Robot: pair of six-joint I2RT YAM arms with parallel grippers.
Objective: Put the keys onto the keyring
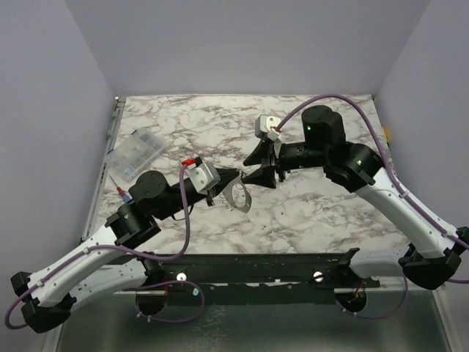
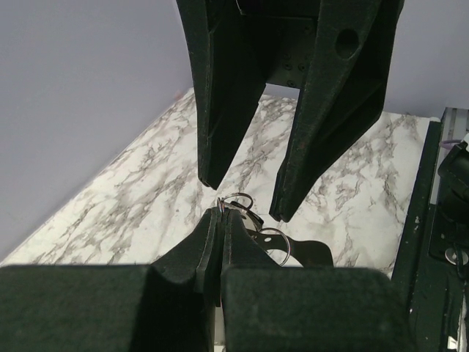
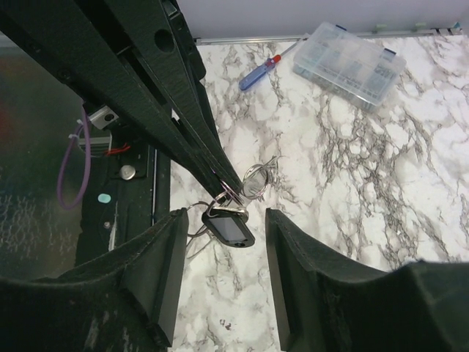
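My left gripper (image 1: 226, 178) (image 2: 222, 211) is shut on the thin silvery keyring (image 1: 240, 198) (image 2: 242, 195) (image 3: 255, 181), holding it above the marble table (image 1: 315, 220). Just below the pinched rings hangs the key (image 3: 229, 228), a small dark oblong with a paler centre. I cannot tell how it is threaded. My right gripper (image 1: 253, 167) (image 3: 223, 220) is open, with one finger on each side of the key and touching neither it nor the rings. In the left wrist view the right fingers (image 2: 220, 132) hang just beyond my shut left tips.
A clear plastic compartment box (image 1: 135, 155) (image 3: 350, 62) lies at the table's far left. A screwdriver with a blue handle (image 3: 258, 73) lies beside it. A black rail (image 1: 249, 268) runs along the near edge by the arm bases. Pale walls close in the table.
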